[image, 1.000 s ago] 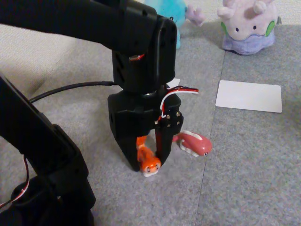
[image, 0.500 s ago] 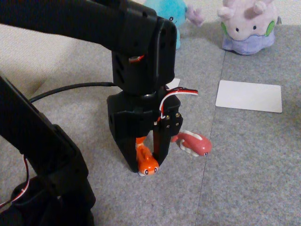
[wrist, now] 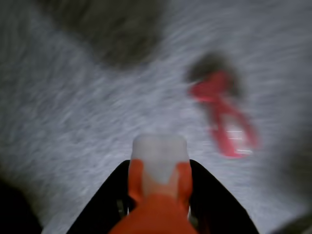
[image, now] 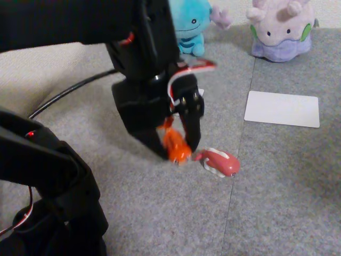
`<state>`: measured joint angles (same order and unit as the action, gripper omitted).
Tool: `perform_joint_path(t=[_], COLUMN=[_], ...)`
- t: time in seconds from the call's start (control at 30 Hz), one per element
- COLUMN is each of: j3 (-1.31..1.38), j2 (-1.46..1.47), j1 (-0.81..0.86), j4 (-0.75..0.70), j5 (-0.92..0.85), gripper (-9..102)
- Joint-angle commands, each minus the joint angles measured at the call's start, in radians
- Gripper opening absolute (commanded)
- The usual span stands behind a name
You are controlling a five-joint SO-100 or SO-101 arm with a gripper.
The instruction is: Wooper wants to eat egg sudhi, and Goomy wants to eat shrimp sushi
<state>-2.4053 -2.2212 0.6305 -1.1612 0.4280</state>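
Observation:
My gripper (image: 178,152) is shut on the orange shrimp sushi (image: 176,146) and holds it just above the grey carpet. In the wrist view the shrimp sushi (wrist: 158,187) sits between the two black fingers (wrist: 105,204), white underside up. Wooper (image: 189,24), a light-blue plush, sits at the back behind the arm. Goomy (image: 281,29), the lilac plush with green cheek spots, sits at the back right. The egg sudhi is out of view.
A pink-red fish toy (image: 219,162) lies on the carpet just right of the gripper, blurred in the wrist view (wrist: 224,119). A white card (image: 282,108) lies in front of Goomy. A black cable (image: 69,93) runs left. The arm's base (image: 48,202) fills the lower left.
The gripper has lifted the orange toy off the carpet and moved slightly up and back, still pointing almost straight down. The pink-red toy has stayed put.

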Motion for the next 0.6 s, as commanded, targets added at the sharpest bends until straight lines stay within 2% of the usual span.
perform_joint_path(t=[0.0,0.23,0.57], j3=[0.037,0.232,0.634], j2=[-0.115,-0.087,0.324], j1=[-0.035,-0.146,-0.143], j4=[0.023,-0.04,-0.069], j5=[0.072,0.308,0.561], gripper=[6,6,6])
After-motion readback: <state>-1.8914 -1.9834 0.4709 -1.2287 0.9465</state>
